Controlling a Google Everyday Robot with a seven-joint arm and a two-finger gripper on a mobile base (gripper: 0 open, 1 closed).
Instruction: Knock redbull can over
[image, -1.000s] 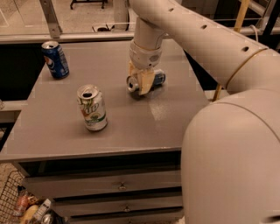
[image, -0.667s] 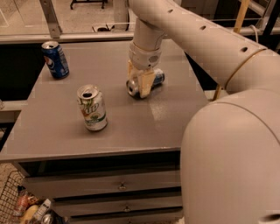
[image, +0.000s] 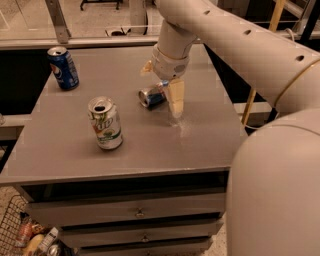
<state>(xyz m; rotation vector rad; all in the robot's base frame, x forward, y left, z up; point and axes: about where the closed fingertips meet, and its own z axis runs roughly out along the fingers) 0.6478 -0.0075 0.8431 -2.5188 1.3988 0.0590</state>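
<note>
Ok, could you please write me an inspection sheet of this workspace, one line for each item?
Surface: grey tabletop above a set of drawers.
Job's things: redbull can lies on its side near the table's middle.
Clutter: Pepsi can upright at the far left; white and green soda can upright nearer the front.
Grippers: gripper low at the redbull can, fingers apart, not closed on it.
Cables: nothing seen.
Surroundings: wire basket with packets on the floor at lower left; yellow post to the right of the table.
</note>
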